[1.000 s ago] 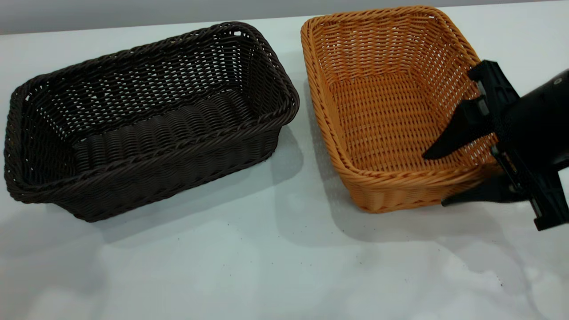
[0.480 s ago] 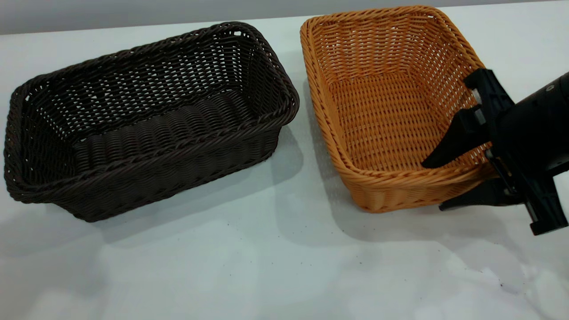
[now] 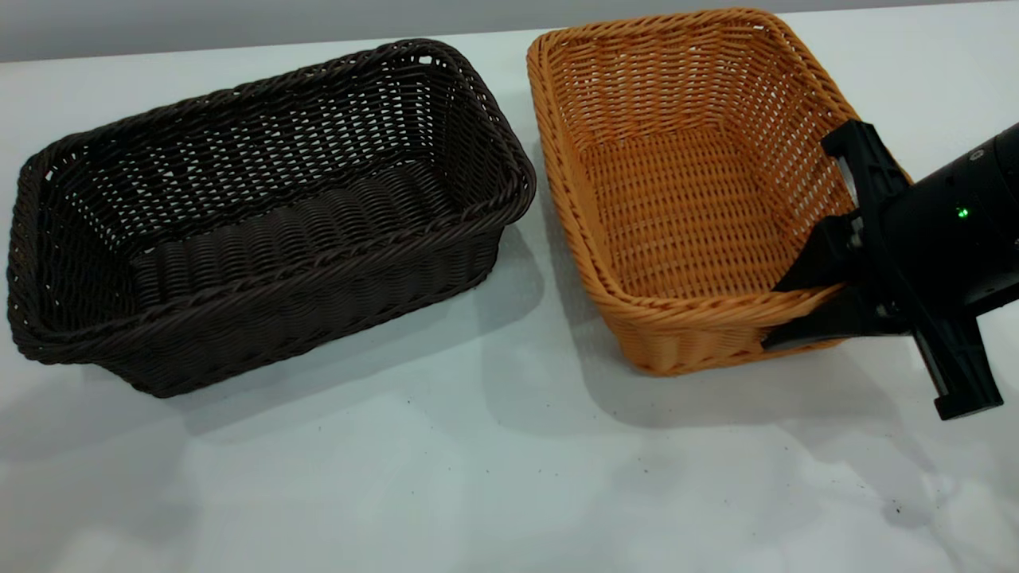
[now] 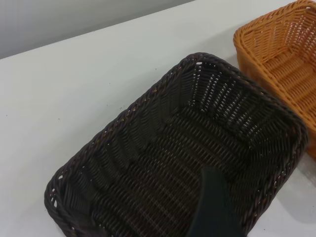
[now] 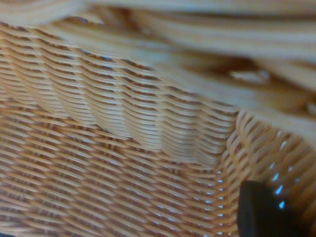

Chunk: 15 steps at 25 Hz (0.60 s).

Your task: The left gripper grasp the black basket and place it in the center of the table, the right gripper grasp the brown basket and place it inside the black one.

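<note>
The black basket (image 3: 318, 267) rests on the white table (image 3: 478, 477) at the left, its long side facing me. Close to its right stands the brown basket (image 3: 685, 314). My right gripper (image 3: 771, 317) is shut on the brown basket's near right rim, one finger inside the wall and one outside. In the right wrist view the orange weave (image 5: 123, 163) fills the picture beside one finger (image 5: 259, 210). In the left wrist view one black finger (image 4: 212, 207) hangs over the black basket (image 4: 173, 148); the brown basket (image 4: 281, 54) shows at the edge. The left gripper is out of the exterior view.
A narrow gap of table separates the two baskets. Bare white table with small dark specks stretches along the front (image 3: 414, 509). A grey wall (image 3: 239, 20) runs behind the table's far edge.
The right gripper's fingers, wide apart astride the brown basket's rim a second ago, have closed on it. The brown basket has shifted slightly to the left. The black basket has not moved.
</note>
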Tool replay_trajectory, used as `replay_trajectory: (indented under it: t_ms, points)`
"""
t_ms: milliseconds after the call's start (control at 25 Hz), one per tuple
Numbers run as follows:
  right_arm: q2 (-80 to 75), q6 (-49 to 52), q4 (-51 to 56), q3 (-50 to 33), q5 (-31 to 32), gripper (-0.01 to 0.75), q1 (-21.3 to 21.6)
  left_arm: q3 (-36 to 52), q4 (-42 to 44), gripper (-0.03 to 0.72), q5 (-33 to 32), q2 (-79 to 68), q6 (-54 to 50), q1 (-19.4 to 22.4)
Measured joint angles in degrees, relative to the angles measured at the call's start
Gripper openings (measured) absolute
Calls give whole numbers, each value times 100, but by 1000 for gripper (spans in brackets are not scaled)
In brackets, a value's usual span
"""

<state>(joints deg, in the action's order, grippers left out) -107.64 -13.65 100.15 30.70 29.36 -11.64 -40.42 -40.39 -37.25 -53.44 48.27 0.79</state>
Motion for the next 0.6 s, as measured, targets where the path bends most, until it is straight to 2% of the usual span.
replay_trajectory:
  t_ms: [280,480,600]
  points:
    - [125,-224,-32,-5,12,114,103,0,-6,426,-52,-7,-6,0]
    - [513,-455,-162,-5,-66,114,540,19,-89,426,-181,-157,-11,0]
    - [841,-358,-721,-5,-55,114,919,88,-173,426,-172,-273,-11,-53]
